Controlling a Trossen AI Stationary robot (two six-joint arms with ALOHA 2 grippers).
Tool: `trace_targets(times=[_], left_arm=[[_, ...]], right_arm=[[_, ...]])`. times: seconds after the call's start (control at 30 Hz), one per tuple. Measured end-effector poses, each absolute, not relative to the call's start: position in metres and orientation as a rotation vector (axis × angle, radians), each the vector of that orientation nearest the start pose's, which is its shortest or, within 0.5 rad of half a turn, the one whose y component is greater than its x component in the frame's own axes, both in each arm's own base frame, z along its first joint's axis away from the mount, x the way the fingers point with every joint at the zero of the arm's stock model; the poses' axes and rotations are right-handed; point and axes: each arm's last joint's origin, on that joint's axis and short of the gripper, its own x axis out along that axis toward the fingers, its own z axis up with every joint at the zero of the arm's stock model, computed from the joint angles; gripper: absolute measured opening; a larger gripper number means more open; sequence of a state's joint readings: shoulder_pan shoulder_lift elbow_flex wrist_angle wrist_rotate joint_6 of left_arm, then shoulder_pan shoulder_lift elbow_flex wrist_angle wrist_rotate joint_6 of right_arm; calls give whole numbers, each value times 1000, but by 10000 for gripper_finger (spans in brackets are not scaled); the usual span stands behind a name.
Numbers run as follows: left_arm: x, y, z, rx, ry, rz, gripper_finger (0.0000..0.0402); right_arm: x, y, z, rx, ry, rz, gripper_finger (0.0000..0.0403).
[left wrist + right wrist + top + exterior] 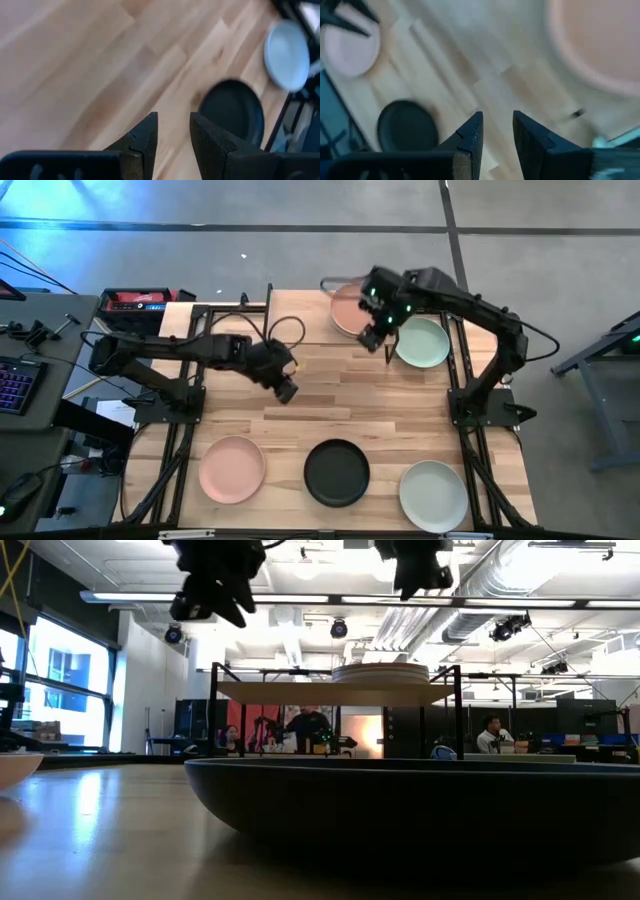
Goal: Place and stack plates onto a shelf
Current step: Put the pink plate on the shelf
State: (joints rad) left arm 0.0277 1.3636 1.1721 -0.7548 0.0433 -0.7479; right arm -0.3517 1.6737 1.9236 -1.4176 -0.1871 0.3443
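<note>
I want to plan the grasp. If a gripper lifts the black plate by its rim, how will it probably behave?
The black plate looks rigid, so it should keep its shape. Its surface seems matte, probably not very slippery. It is round, flat and low-rimmed: pushed, it would likely slide rather than roll; held by one edge, it may tilt.

Ceiling strip lights are blazing in the low view, blowing out the background and turning the black plate [420, 805] up front into a soft, dark silhouette. Both wrist views are smearing with motion blur, while the tabletop [330, 405] from overhead is getting even, soft light.
</note>
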Motion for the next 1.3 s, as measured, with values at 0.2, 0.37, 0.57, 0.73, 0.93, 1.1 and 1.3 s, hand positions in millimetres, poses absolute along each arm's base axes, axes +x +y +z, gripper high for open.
trace_targets(times=[0.2, 0.37, 0.57, 0.73, 0.93, 1.1, 1.3], left_arm=[[268, -22, 292, -693, 997, 288, 101], [260, -43, 289, -731, 1072, 300, 101], [255, -66, 289, -873, 1080, 358, 101], [254, -83, 286, -953, 1054, 449, 101], [255, -105, 273, -1018, 1081, 530, 101], [260, -128, 251, -1062, 1133, 620, 101], [264, -150, 225, -1114, 1199, 730, 101]], right_arm=[[307, -41, 386, 606, 1168, -284, 85], [313, 3, 377, 602, 1190, -299, 85], [313, 40, 374, 613, 1173, -327, 85], [311, 59, 374, 584, 1144, -354, 85], [307, 78, 374, 574, 1152, -328, 85], [303, 93, 374, 540, 1160, -291, 85], [297, 110, 374, 505, 1174, -242, 85]])
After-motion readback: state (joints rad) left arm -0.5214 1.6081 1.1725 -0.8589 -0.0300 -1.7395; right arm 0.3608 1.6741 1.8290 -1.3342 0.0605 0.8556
